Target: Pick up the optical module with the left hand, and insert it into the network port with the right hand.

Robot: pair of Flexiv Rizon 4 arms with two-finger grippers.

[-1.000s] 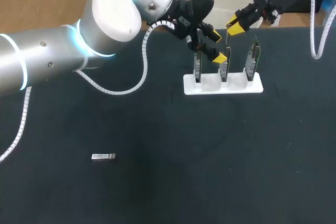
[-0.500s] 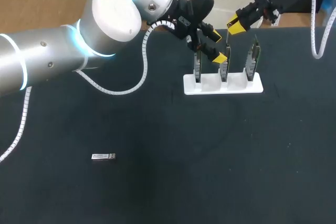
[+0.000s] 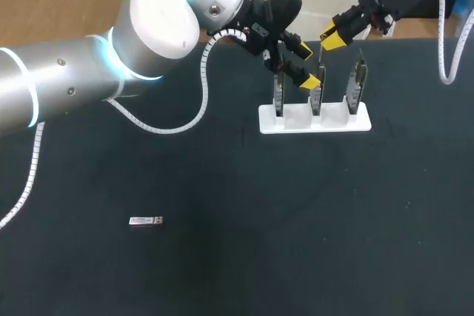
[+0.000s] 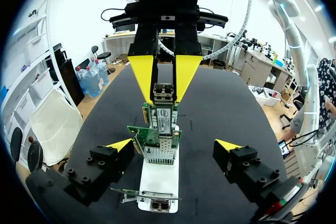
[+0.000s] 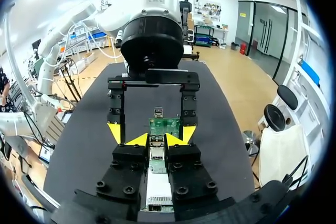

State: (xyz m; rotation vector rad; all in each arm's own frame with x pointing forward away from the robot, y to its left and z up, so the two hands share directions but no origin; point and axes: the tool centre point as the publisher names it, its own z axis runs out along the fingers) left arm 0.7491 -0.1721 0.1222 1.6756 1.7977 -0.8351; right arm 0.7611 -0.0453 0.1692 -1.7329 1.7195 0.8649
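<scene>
Barely anything going on here: I can spot no shift in the right gripper [image 3: 337, 31], with a card pinched between its fingers [image 3: 329, 37]. Over the last second it's stayed put in the head view. That leaves the yellow tips no further off the cards [image 3: 358, 79] standing in the white holder [image 3: 315, 122], though I honestly can't tell if it's lifting or pulling back at all.
</scene>
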